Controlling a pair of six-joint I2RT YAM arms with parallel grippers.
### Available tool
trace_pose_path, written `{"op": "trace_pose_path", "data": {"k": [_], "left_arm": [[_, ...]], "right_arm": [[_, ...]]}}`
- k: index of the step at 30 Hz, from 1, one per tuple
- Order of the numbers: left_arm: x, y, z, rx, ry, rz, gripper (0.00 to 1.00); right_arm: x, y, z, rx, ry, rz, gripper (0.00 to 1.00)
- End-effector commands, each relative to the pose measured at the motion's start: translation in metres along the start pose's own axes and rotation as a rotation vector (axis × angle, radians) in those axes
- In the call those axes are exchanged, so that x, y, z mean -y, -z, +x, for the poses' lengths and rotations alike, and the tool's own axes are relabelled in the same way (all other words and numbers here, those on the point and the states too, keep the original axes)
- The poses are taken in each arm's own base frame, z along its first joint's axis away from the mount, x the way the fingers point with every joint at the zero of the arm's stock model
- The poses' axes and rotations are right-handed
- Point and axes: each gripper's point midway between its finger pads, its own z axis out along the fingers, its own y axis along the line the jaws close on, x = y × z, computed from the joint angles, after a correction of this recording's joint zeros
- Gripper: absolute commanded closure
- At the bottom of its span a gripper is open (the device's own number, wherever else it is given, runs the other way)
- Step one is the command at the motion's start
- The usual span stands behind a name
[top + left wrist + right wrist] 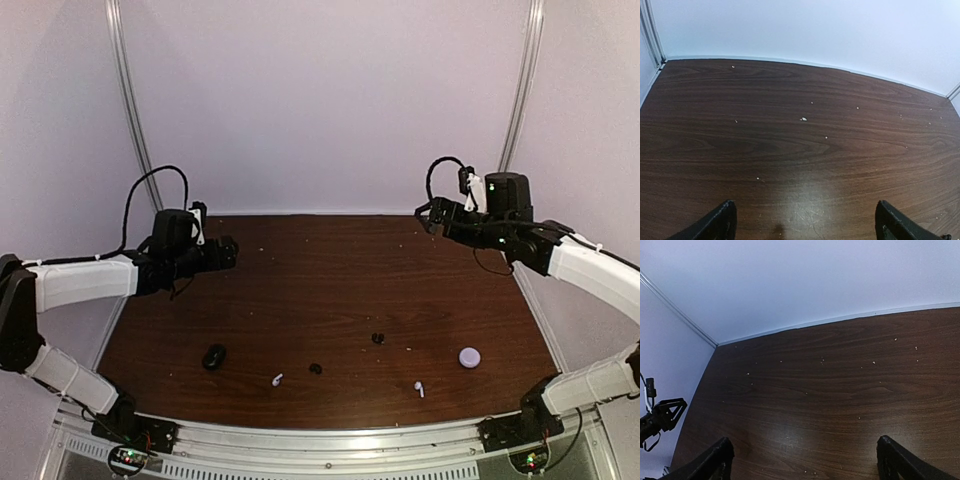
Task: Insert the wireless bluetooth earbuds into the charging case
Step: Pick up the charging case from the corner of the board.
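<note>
Top external view: two white earbuds and two black earbuds lie near the front edge of the table, well apart from the left tool and right tool, both spread wide.

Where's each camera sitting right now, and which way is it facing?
Top external: high behind the robot, looking down on the table; shows left gripper, right gripper, and earbuds near the front edge.
Left wrist: raised, facing the far wall across the tabletop; own fingers at the bottom.
Right wrist: the same, own fingers below; left gripper at its left edge, shared with top view.
</note>
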Motion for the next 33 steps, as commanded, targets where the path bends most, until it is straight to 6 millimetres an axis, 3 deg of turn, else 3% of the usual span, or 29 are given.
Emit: {"op": "trace_pose_path", "data": {"k": [1, 8, 12, 16, 26, 33], "left_arm": [[0.007, 0.014, -0.009, 0.082, 0.037, 0.041, 0.02], [0.021, 0.018, 0.007, 0.044, 0.012, 0.110, 0.02], [0.031, 0.018, 0.013, 0.029, -0.027, 0.136, 0.02], [0.039, 0.019, 0.019, 0.014, -0.035, 0.172, 0.02], [0.054, 0.014, 0.021, -0.004, -0.010, 0.236, 0.03], [0.056, 0.008, 0.023, -0.014, -0.011, 0.239, 0.02]], "right_arm": [[0.008, 0.020, -0.002, -0.034, 0.069, 0.067, 0.00], [0.052, 0.045, 0.048, -0.281, 0.084, 0.284, 0.00], [0.070, 0.061, 0.091, -0.390, 0.051, 0.319, 0.00], [0.103, 0.075, 0.123, -0.499, 0.079, 0.467, 0.00], [0.121, 0.101, 0.195, -0.685, -0.010, 0.566, 0.05], [0.133, 0.096, 0.212, -0.671, -0.063, 0.600, 0.15]]}}
